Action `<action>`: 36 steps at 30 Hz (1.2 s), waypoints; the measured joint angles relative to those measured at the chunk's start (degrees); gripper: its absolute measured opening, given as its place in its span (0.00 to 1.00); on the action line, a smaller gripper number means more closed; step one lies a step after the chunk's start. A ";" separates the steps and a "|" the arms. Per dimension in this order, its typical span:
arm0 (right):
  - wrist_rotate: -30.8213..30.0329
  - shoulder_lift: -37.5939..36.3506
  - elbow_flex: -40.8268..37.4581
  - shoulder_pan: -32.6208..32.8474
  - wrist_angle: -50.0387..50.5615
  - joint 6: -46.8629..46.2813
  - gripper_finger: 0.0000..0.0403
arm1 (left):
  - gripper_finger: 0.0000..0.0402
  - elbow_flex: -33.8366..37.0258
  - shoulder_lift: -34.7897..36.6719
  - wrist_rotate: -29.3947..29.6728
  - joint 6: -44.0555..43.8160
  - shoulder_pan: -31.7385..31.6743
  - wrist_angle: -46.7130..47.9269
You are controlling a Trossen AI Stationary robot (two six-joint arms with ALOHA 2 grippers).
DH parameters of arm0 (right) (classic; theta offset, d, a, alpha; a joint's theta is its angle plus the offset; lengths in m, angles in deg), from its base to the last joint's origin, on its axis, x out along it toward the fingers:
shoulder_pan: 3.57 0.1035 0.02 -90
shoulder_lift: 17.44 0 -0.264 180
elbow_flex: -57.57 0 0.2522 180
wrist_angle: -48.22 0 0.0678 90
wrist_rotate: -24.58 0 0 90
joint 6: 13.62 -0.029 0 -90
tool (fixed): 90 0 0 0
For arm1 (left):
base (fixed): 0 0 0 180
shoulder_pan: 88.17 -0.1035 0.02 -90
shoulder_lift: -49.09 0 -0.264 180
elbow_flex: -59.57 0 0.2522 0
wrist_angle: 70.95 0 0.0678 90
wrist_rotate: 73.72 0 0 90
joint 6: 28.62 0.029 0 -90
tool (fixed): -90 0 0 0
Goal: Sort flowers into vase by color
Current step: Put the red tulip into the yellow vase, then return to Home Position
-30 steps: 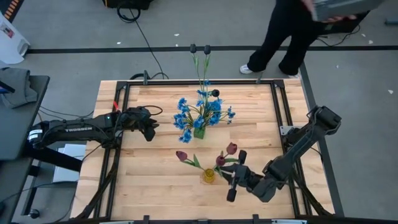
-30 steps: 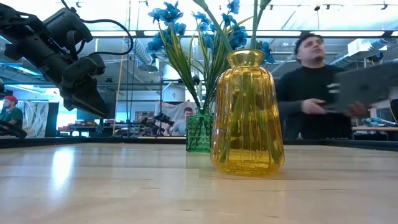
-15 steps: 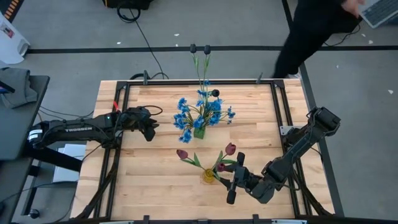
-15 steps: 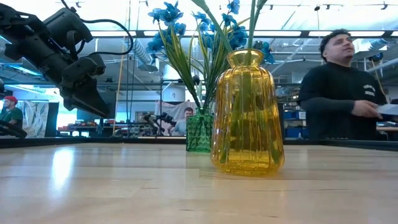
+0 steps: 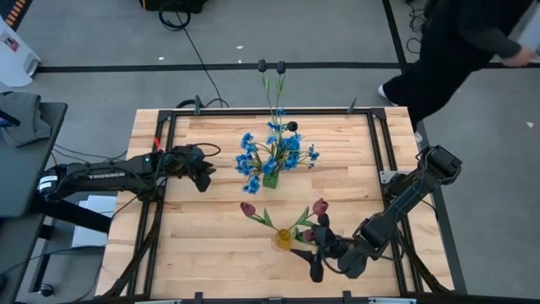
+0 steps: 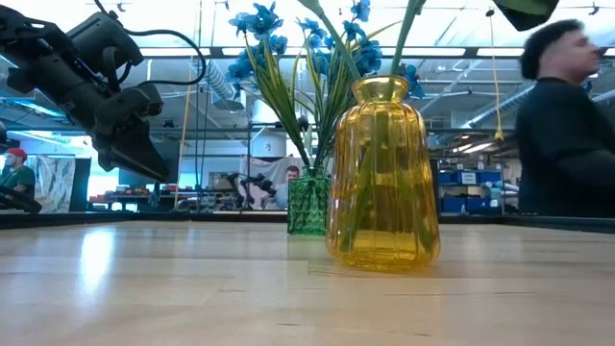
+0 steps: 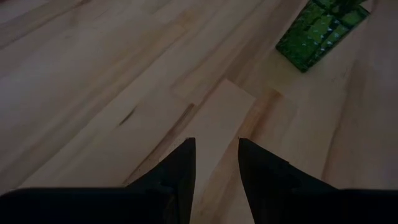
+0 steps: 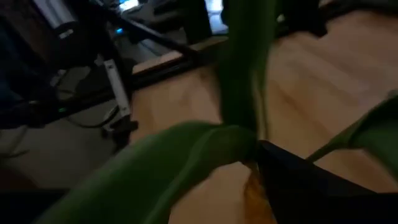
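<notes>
From above, the desk (image 5: 211,253) carries a green vase (image 5: 270,179) near its middle, filled with blue flowers (image 5: 274,154) and thin dark-headed stems (image 5: 272,80) that reach past the far edge. Nearer the front stands a yellow vase (image 5: 283,239) holding red tulips (image 5: 248,209), one bud leaning left, another right. The right gripper (image 5: 318,252) sits just beside the yellow vase, on its right, fingers parted and close to the tulip stems; whether they touch a stem cannot be told. The left gripper (image 5: 202,173) hovers well left of the green vase. A person (image 5: 460,51) walks past the far right corner. At desk height, the yellow vase (image 6: 382,178) stands in front, the green vase (image 6: 308,202) behind it, the left gripper (image 6: 125,120) up at the left. The left wrist view shows its fingers (image 7: 180,171) a little apart, holding nothing, above bare wood, with the green vase (image 7: 320,31) ahead. The right wrist view is filled by a green stem and leaf (image 8: 239,74).
</notes>
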 joint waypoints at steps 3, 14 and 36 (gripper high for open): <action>4.05 -0.02 0.00 -0.01 -0.01 -2.09 0.55 | 0.32 0.00 0.00 -0.92 -0.02 0.02 0.01; 16.37 -0.02 0.00 0.00 3.70 -9.69 0.55 | 0.32 0.00 0.00 -1.75 -0.04 0.00 0.07; 26.74 -10.14 0.00 0.09 23.91 -17.07 0.55 | 0.32 0.02 0.03 -8.44 0.34 0.00 3.00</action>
